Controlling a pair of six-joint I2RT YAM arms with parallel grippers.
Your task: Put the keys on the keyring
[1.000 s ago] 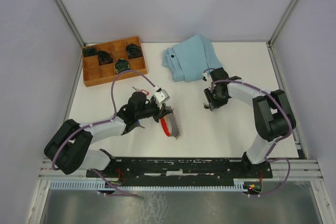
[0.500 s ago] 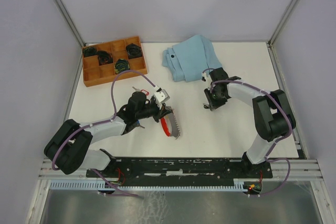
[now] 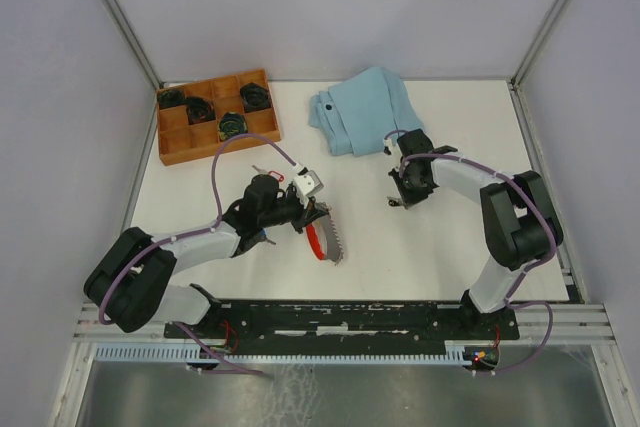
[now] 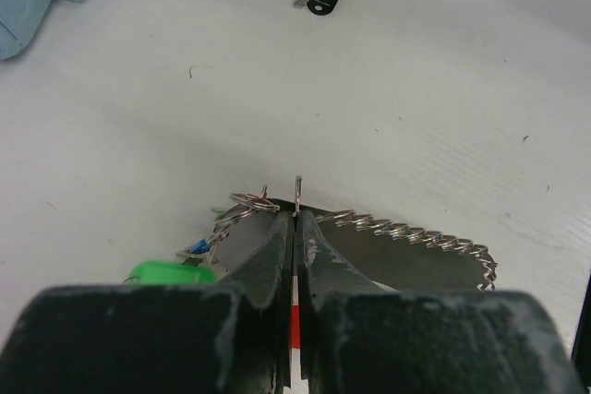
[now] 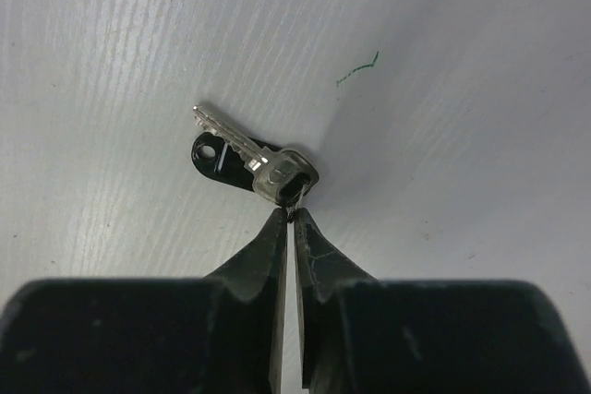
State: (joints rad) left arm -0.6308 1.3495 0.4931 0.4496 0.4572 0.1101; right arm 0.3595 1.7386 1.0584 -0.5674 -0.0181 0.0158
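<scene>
**Where things sit on my table**

On the flat white table (image 3: 420, 257) I find the compartmented brown wooden tray (image 3: 176, 141) at the far left corner, with small dark bundles (image 3: 255, 96) in four of its compartments. The folded light-blue cloth (image 3: 360, 112) lies along the far edge, to the right of the tray. Nearer the arm bases and left of centre, the red curved plastic keyring (image 3: 325, 235) sits between the fingers of the left hand (image 3: 304, 215). Well apart to its right, just before the cloth, the small silver metal key (image 5: 254, 159) with its black tag lies flat on the table at the tips of the right hand (image 3: 403, 200).
</scene>
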